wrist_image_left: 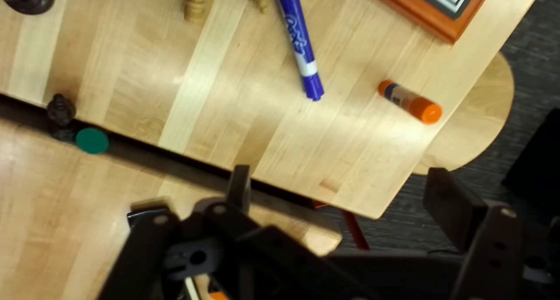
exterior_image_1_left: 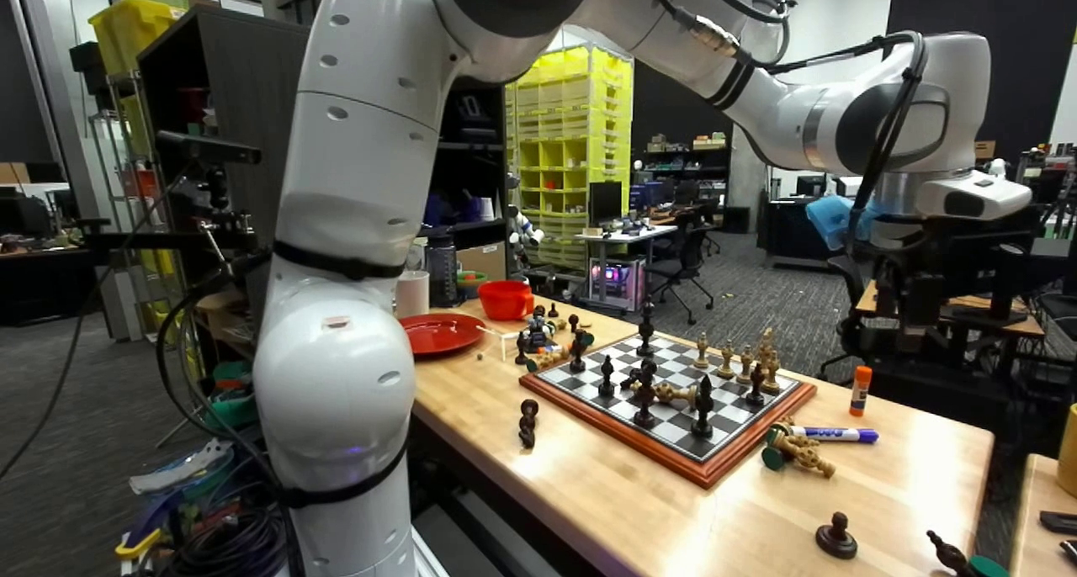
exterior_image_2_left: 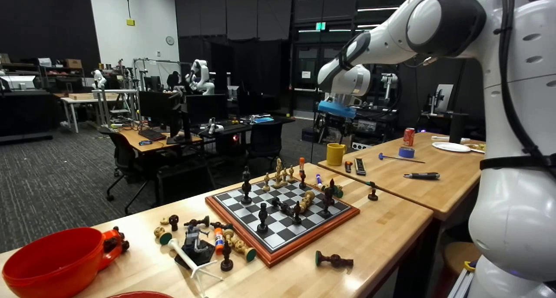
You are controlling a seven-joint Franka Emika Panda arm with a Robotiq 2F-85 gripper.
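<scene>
Over one corner of the desk (wrist_image_left: 271, 125), where its long far edge meets the gap to a neighbouring desk (wrist_image_left: 65, 247), the claw (wrist_image_left: 341, 177) hangs high, its fingers (wrist_image_left: 239, 188) spread wide with nothing between them.

Nearest it, a glue stick (exterior_image_1_left: 860, 392) stands upright close beside that long edge, and a purple marker (wrist_image_left: 299, 46) lies flat farther inward, one end aimed roughly at the corner. Both seem to sit off to one side of the claw, so reaching either probably calls for a level shift over the wood before any descent. The glue stick would be best met from straight above, a finger on each side of its barrel: standing so near the edge, it could be knocked off by a sideways brush. The marker asks for fingers turned across its length and a pinch at mid-barrel, clear of the pale fallen chess pieces (exterior_image_1_left: 795, 451) crowding its other end.

Farther in, a framed chessboard (exterior_image_1_left: 614, 424) bears standing and toppled pieces (exterior_image_1_left: 703, 404); a low pass could catch its corner. Away from the far edge stands a dark pawn (exterior_image_1_left: 837, 539), while a dark piece with a green base (wrist_image_left: 60, 109) lies by the gap. At the desk's opposite end are a red cup (exterior_image_1_left: 505, 301) and a red plate (exterior_image_1_left: 442, 333).
</scene>
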